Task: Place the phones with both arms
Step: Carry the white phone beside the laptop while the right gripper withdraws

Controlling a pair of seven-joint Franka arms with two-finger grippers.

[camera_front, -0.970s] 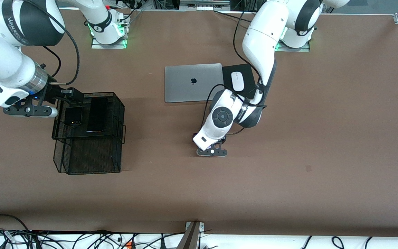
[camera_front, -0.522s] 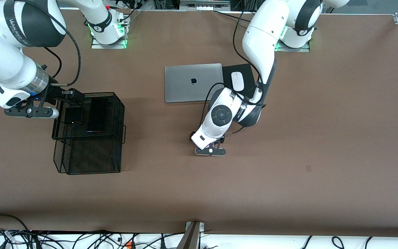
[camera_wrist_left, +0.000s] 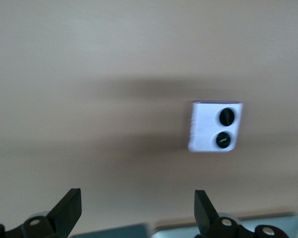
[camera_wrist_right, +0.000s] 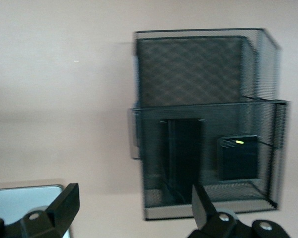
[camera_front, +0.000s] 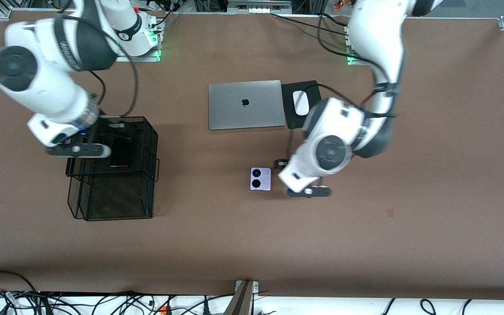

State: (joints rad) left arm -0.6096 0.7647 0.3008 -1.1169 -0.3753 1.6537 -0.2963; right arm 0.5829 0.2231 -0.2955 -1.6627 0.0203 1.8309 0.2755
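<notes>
Risking a miss: lilac phone (camera_front: 260, 179) lies mid-table beside, not under, L gripper (camera_wrist_left: 139, 210); both grippers' (camera_wrist_right: 131, 208) jaws wide, empty.

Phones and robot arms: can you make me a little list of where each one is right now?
lilac-white folded phone with two black lenses: flat on the brown table, nobody holding it
long slim black slab phone: inside the black mesh basket
small dark folded phone: in the basket, beside the slab phone
left gripper: open, empty
right gripper: open, over the basket

My lilac phone (camera_front: 260, 179) lay flat on the table, slim black phone (camera_wrist_right: 183, 157) and dark folded phone (camera_wrist_right: 238, 157) stood in the mesh basket (camera_wrist_right: 268, 74).
</notes>
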